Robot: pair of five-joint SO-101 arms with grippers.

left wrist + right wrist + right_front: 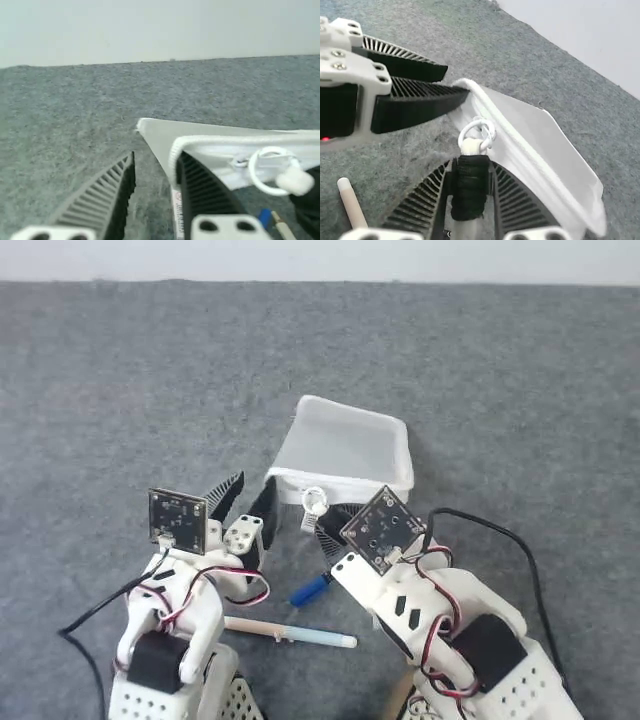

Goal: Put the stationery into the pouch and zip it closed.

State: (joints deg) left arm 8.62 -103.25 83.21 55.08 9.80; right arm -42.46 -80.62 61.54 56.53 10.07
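Pinching the pouch's [345, 445] black zipper pull [470, 192], the right gripper [471, 167] is covering its near edge. The left gripper [156, 161] is gaping empty alongside; a blue pen [310, 589] is lying half-hidden

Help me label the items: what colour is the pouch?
The pouch is white, and it shows best in the high view.

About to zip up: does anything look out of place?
Yes. The beige pen with a pale blue end and the short blue pen lie on the grey mat, outside the white fabric pouch, while the right pincer grips its black zip pull.
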